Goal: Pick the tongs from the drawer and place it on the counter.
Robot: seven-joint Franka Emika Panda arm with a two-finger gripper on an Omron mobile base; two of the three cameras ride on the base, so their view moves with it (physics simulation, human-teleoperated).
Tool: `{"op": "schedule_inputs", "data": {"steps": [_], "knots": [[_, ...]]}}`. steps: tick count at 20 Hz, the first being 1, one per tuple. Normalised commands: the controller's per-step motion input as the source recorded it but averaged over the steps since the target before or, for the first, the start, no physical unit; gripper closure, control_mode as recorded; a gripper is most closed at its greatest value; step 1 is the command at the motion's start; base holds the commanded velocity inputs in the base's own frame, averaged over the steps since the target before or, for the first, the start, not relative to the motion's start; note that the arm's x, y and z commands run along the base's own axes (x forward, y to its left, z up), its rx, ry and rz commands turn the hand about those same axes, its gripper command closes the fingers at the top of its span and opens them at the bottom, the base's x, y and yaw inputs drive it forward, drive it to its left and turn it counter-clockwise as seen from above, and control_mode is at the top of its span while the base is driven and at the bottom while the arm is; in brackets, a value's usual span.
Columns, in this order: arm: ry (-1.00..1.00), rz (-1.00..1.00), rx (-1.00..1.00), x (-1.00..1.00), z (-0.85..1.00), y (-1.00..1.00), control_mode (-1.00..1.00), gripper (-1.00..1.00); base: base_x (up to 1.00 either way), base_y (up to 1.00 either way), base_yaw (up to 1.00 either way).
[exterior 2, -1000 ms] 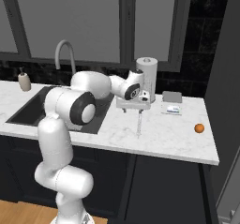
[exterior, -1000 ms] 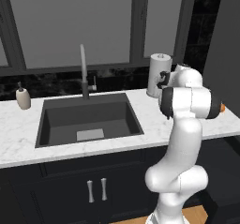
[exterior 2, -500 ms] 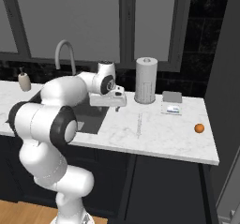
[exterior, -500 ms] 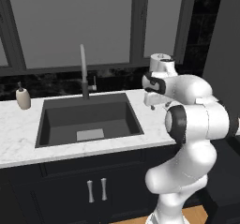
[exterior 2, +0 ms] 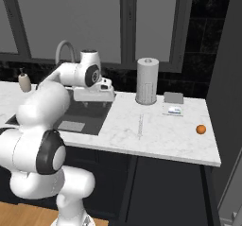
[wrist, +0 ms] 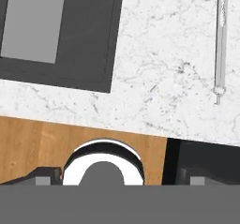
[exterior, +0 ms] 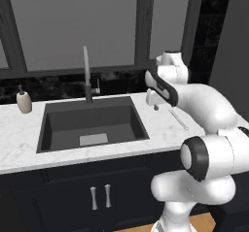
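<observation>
Gripper (exterior 2: 94, 100) of mine hangs above the right rim of the dark rectangular sink basin (exterior: 92, 124), pointing down at the white marble worktop (exterior 2: 160, 135) with its faint grey veining. I carry nothing, and my fingers are spread: in both base views they are too small and dark to read, but in the hand view the tips show wide apart at the bottom edge.

Off to the side of my hand, well apart from it, the slim silvery-grey metal tongs (wrist: 220, 49) lie flat on the marble, their two narrow arms close together and running roughly straight back from the front edge. In the right base view they show as a thin pale line (exterior 2: 140, 125) between the sink and the small orange ball (exterior 2: 201, 129). In the left base view they lie just beyond my forearm (exterior: 179, 119).

Behind them, near the wall, a tall grey paper towel roll (exterior 2: 147, 81) stands upright, with a small flat grey box (exterior 2: 173, 98) beside it. A tall grey faucet (exterior: 86, 75) rises behind the basin, and a small beige soap bottle (exterior: 23, 101) stands at the far left of the worktop. Below, dark cabinet doors with two vertical silver handles (exterior: 99, 197) sit under the sink.
</observation>
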Motion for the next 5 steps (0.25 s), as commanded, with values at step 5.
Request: {"op": "schedule_inputs", "data": {"steps": [5], "knots": [[0.02, 0.0, 0.0, -0.43, 0.63, 0.16, -1.0, -1.0, 0.0, 0.0, 0.0]]}}
